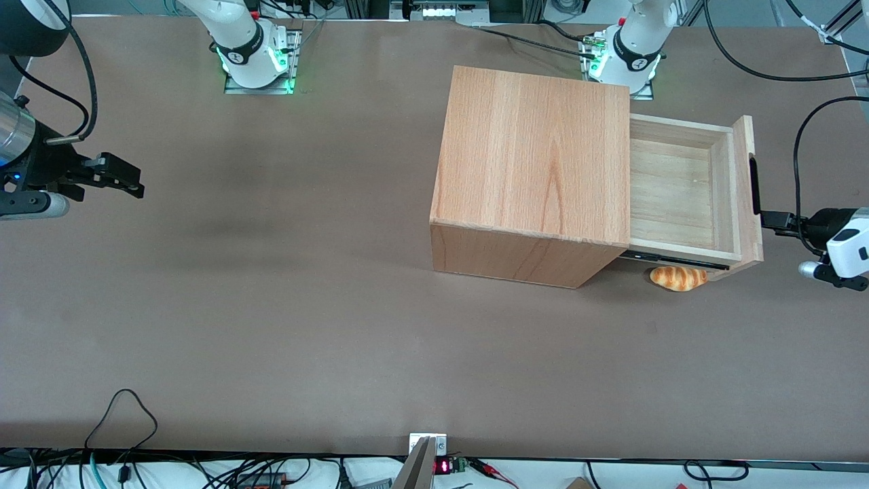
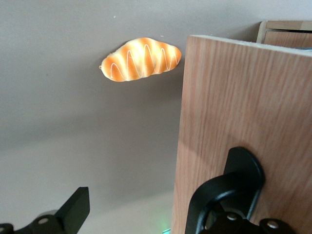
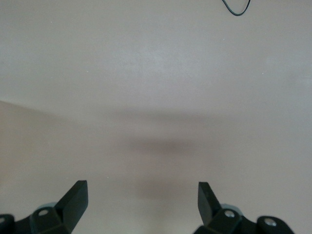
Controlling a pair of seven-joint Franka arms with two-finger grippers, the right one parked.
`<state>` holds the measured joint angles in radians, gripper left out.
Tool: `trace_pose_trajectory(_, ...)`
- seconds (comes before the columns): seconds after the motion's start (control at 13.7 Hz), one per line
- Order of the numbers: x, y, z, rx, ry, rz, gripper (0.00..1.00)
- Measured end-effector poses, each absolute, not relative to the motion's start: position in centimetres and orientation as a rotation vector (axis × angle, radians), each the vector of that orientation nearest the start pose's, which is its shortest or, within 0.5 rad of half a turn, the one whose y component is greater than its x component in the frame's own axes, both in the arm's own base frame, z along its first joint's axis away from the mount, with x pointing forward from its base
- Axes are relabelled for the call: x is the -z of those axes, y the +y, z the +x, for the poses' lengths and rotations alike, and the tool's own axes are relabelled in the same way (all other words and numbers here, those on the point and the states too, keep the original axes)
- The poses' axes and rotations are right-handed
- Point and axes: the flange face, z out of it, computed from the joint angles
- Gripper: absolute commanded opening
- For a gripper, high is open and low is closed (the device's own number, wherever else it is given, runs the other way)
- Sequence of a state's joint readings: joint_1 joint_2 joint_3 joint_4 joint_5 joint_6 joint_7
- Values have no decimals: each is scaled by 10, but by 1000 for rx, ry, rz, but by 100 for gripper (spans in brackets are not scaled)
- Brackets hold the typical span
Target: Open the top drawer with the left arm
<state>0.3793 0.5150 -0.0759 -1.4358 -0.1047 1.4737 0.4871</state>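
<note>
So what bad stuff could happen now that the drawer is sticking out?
The black two-finger gripper has one finger hooked at the long black slot handle of the light-wood top drawer. If it slips out, the pull might stop. The drawer is already far out of the big wooden cabinet, so more pulling might tug it off its rail. The striped orange bread roll lies close underneath and could get bumped.

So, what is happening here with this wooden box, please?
The left arm is opening the top drawer of the wooden cabinet. Its hand is at the drawer's front panel, with one finger hooked into the black slot handle and the other out in the open air. The drawer is already pulled well out and looks empty inside. A small toy bread lies on the table just beside the drawer, nearer to the front camera.
</note>
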Motion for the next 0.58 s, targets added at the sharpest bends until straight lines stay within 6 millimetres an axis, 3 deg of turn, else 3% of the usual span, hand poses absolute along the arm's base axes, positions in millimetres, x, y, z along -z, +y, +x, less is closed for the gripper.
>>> trace_pose_trajectory(0.58,-373,196,618,-638,278,-3381,100)
